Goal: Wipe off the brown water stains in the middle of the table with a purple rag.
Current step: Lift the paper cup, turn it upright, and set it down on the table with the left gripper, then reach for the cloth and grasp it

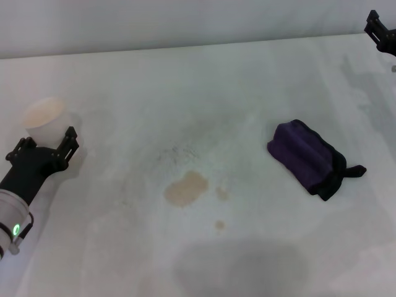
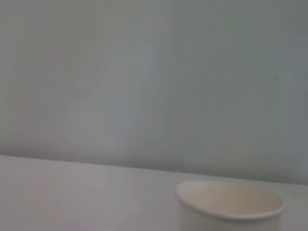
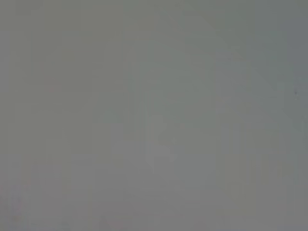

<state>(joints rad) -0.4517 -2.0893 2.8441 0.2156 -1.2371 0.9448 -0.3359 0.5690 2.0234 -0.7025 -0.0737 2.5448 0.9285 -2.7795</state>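
Observation:
The brown water stains [image 1: 185, 187] are a tan blotch with two small drops [image 1: 221, 193] on the white table [image 1: 111, 247], near its middle. The purple rag [image 1: 308, 158] lies bunched to the right of the stains, its black loop pointing right. My left gripper [image 1: 46, 144] holds a white paper cup at the table's left side, far from the rag. My right gripper [image 1: 380, 31] is at the far right back edge, well beyond the rag. The right wrist view shows only plain grey.
A white paper cup [image 1: 46, 117] is held in my left gripper and also shows in the left wrist view [image 2: 231, 204]. A faint grey speckled smudge [image 1: 179, 151] lies behind the stains. A pale wall rises behind the table.

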